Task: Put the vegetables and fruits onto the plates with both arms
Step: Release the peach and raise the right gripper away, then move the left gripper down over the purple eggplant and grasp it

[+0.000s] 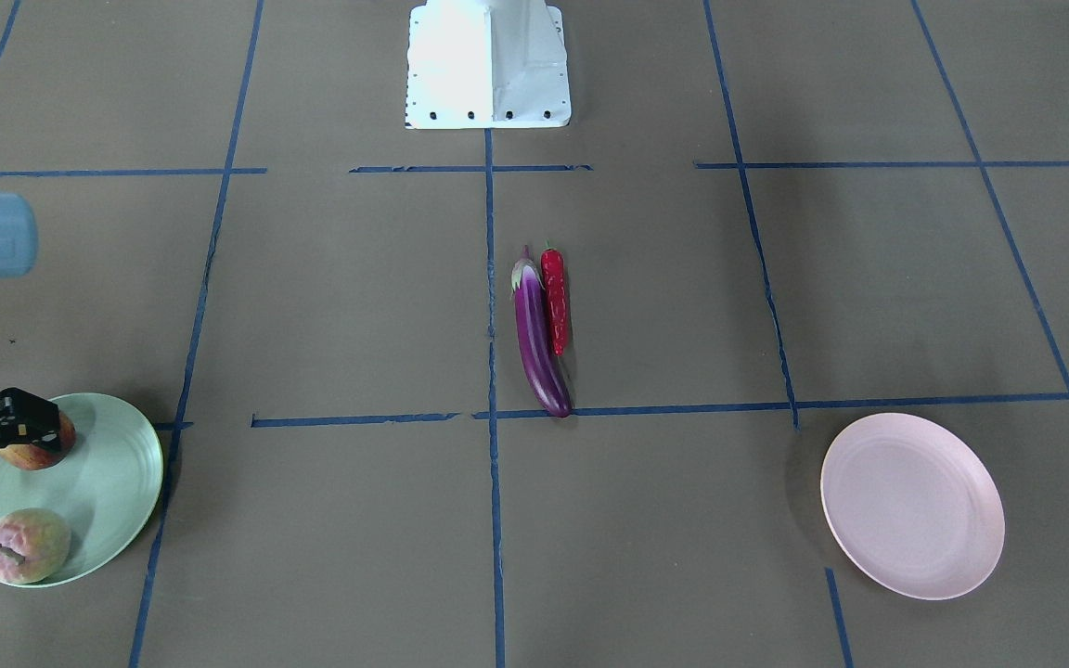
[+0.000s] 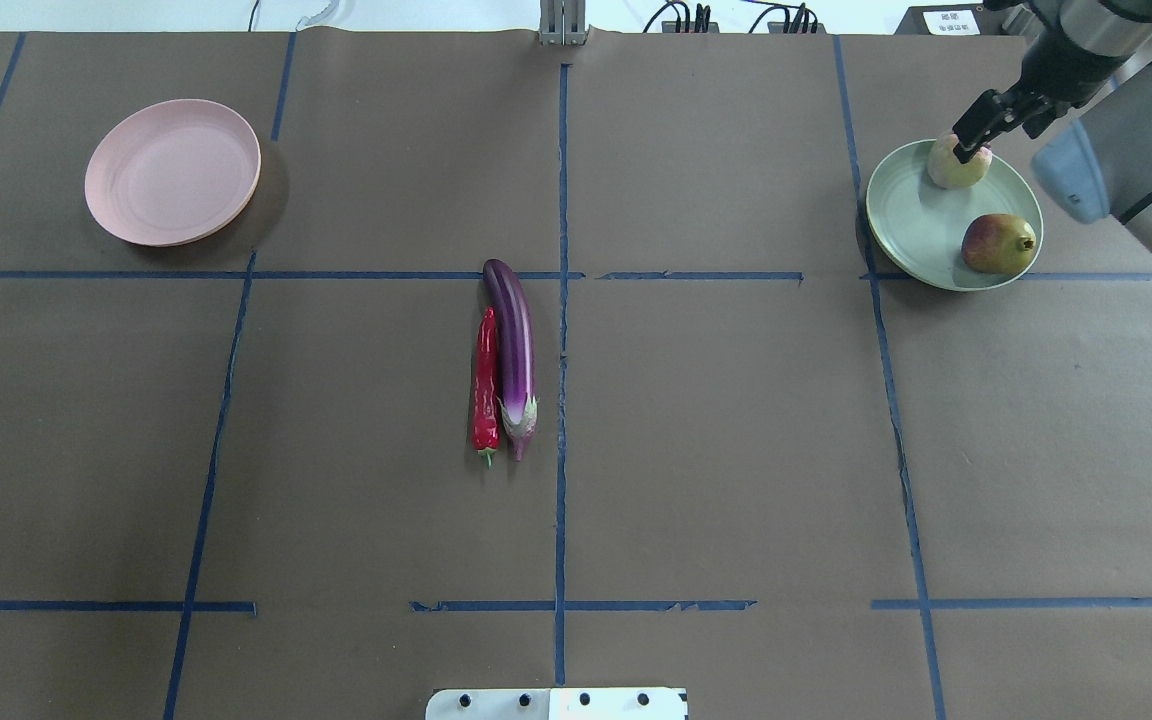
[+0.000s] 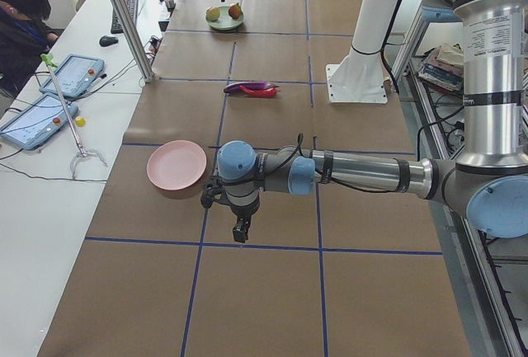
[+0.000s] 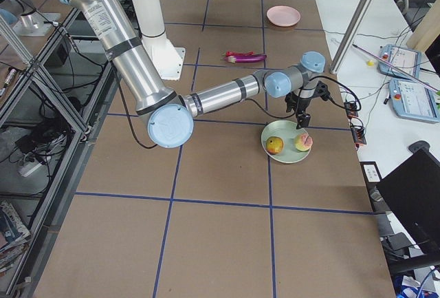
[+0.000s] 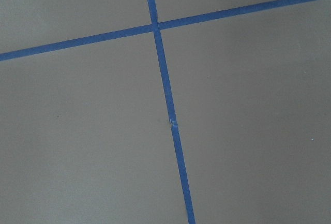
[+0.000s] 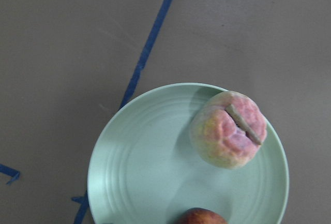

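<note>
The purple eggplant (image 1: 537, 343) and the red chili (image 1: 555, 299) lie side by side, touching, at the table's middle (image 2: 514, 340). The pomegranate (image 2: 998, 243) and the bumpy green-pink fruit (image 2: 956, 165) sit apart on the mint plate (image 2: 911, 215). My right gripper (image 2: 974, 138) hangs above that plate, open and empty; its wrist view shows the bumpy fruit (image 6: 227, 129) and the plate (image 6: 145, 172) below. The pink plate (image 2: 173, 171) holds nothing. My left gripper (image 3: 240, 232) points down over bare table near the pink plate (image 3: 176, 165); I cannot tell whether it is open.
The white post stands at the table's edge. Blue tape lines cross the brown table. Tablets and a person (image 3: 21, 19) are at a side bench on the operators' side.
</note>
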Action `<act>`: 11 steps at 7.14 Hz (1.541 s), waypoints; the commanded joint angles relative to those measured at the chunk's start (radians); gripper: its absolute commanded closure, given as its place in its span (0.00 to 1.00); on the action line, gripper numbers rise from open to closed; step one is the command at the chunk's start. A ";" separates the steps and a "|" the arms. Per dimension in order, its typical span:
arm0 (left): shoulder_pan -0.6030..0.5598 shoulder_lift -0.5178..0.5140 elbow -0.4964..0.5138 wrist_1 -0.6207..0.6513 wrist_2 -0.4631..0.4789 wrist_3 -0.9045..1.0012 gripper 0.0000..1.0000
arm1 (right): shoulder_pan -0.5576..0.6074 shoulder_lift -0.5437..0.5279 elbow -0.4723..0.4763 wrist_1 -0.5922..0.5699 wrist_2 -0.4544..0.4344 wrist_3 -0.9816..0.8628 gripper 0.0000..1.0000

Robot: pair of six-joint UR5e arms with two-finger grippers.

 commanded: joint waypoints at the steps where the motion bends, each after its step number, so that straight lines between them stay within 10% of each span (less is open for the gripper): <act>1: 0.004 -0.006 -0.017 -0.002 -0.001 -0.003 0.00 | 0.132 -0.099 0.047 -0.014 0.057 -0.056 0.00; 6: 0.158 -0.236 -0.033 -0.105 -0.002 -0.309 0.00 | 0.301 -0.695 0.412 -0.011 0.118 -0.121 0.00; 11: 0.716 -0.613 0.006 -0.091 0.101 -1.110 0.00 | 0.300 -0.730 0.432 -0.006 0.104 -0.109 0.00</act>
